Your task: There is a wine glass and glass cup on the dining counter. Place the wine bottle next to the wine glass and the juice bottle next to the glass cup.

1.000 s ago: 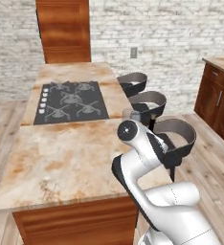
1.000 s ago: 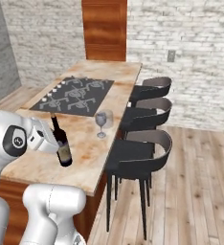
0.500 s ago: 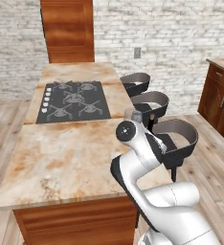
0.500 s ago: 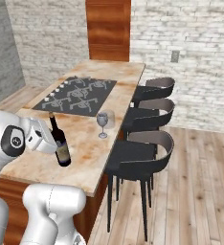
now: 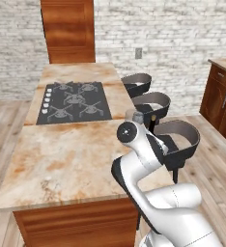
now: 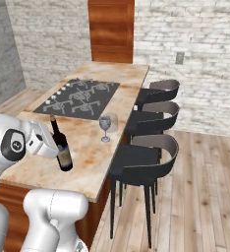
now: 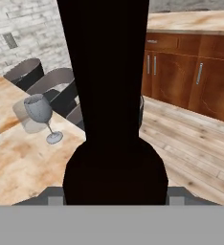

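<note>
Over the dining counter (image 6: 95, 162), near its front edge at about 8 o'clock in your right base view, you have the wine bottle (image 6: 62, 146) held upright, its base well above the marbled top. Your gripper (image 6: 52, 143) sits near the bottle's shoulder, fingers pinching it from either side. Your hand view looks straight into the bottle (image 7: 111, 105), a black shape running from 12 o'clock down to 6 o'clock. From the bottle in the right base view, the wine glass (image 6: 105, 128) stands near, at about 2 o'clock, upright on its round foot close to the stool-side edge. Just behind it, touching or nearly so, you see the glass cup (image 6: 111, 122). Your hand view puts the wine glass (image 7: 41, 116) at 9 o'clock with the cup (image 7: 26, 119) just behind it. Three dark stools (image 6: 145, 160) line the counter's right side, and the cooktop (image 6: 80, 97) lies at 12 o'clock from the bottle.
</note>
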